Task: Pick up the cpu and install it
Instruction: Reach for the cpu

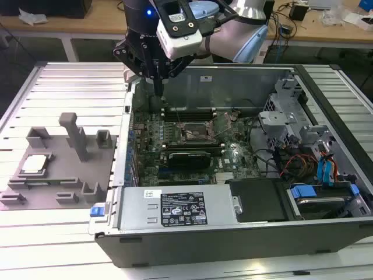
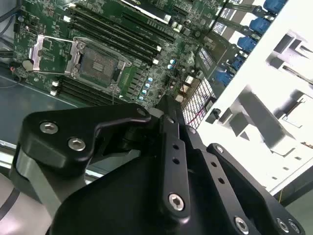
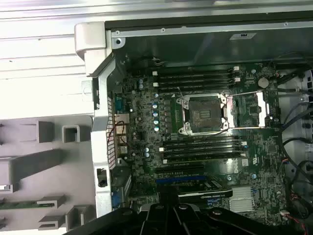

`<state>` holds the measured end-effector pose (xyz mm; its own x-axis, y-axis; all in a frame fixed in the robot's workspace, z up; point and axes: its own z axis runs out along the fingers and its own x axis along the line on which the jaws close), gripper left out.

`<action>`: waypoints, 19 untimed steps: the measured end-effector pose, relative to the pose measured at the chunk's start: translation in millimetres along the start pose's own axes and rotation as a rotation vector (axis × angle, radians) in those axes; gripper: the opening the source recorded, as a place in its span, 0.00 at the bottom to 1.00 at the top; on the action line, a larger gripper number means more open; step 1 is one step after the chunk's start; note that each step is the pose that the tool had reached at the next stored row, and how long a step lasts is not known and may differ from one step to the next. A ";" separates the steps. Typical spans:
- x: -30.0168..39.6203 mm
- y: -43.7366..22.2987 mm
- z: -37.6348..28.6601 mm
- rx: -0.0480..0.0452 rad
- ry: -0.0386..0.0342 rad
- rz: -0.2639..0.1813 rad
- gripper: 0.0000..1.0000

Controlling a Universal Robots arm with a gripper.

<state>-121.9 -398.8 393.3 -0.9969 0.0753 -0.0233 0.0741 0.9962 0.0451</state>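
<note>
The cpu, a small pale silvery square, lies flat in a recess of the grey fixture tray at the exterior view's left. My gripper hangs well away from it, above the back left corner of the open computer case, with its fingers pressed together and nothing between them. The motherboard's black cpu socket stands bare with its metal frame flipped open, and it shows in both wrist views. The gripper's body sits between the case's side wall and that socket.
The open case holds the motherboard, memory slots, a power supply at the front and drive cages at the exterior view's right. Upright posts rise from the fixture tray. The case's metal side wall separates tray and motherboard.
</note>
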 end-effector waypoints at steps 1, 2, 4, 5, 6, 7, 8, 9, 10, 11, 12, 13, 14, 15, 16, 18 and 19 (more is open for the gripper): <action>0.0 0.0 0.0 0.0000 0.0000 0.000 0.11; 0.0 0.0 0.0 0.0000 0.0000 0.000 0.11; 0.0 0.0 0.0 0.0000 0.0000 0.000 0.11; 0.0 0.0 0.0 0.0000 0.0000 0.000 0.11; 0.0 0.0 0.0 0.0000 0.0000 0.000 0.11; 0.0 0.0 0.0 0.0000 0.0000 0.000 0.11; 0.1 0.0 0.0 -0.0001 -0.0001 0.000 0.11; 0.4 0.0 0.0 -0.0001 0.0000 0.000 0.11; 1.0 0.0 0.0 0.0000 -0.0001 0.000 0.11; 1.7 -0.1 0.0 0.0000 0.0000 0.000 0.11; 2.6 -0.2 -0.1 0.0001 0.0000 0.000 0.11; 3.2 -0.2 -0.1 0.0000 0.0000 0.000 0.11; 3.9 -0.3 -0.1 0.0000 0.0000 0.000 0.11; 6.1 -0.3 -0.2 0.0000 0.0000 0.000 0.11; 7.8 -0.3 -0.2 0.0000 0.0000 0.000 0.11; 10.0 -0.3 -0.2 0.0000 0.0000 0.000 0.11; 11.0 -0.3 -0.3 0.0000 0.0000 0.000 0.11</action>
<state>-132.8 -398.4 393.3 -0.9969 0.0752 -0.0233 0.0741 0.9962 0.0451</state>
